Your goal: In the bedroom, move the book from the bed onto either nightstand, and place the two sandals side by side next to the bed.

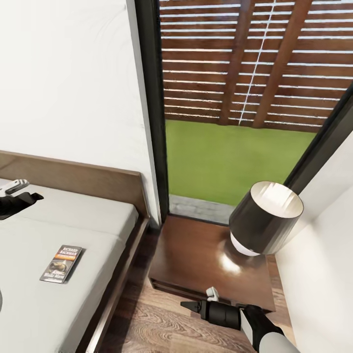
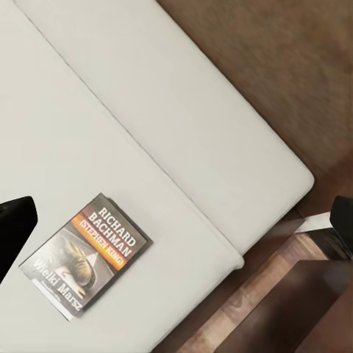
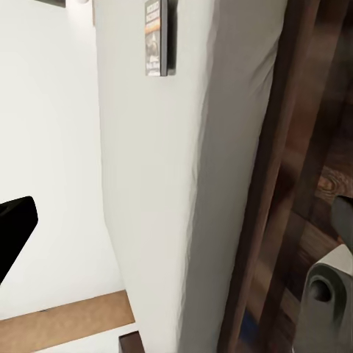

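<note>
On the pale mattress of the bed, the book lies flat with its cover up, near the mattress edge that faces the nightstand. Its cover is dark with an orange band and white lettering reading "Richard Bachman". From the left wrist view the book rests just inside the mattress corner, with the dark wooden bed frame and plank floor beyond that corner. From the right wrist view the book shows edge-on along the mattress top, above the tall side of the mattress and the brown frame rail.

Beside the bed, the nightstand sits in the corner by the white wall, glossy and dark brown, carrying a lamp with a black shade and a white round base. Behind it a tall black-framed window shows green lawn and a slatted brown fence.

At the left edge of the head view, the left end effector hangs over the mattress near the headboard, well apart from the book; its fingers stand apart with nothing between them. Low in the head view, the right end effector is over the plank floor just in front of the nightstand, pointing toward the bed; I cannot tell whether its fingers are apart or together.
</note>
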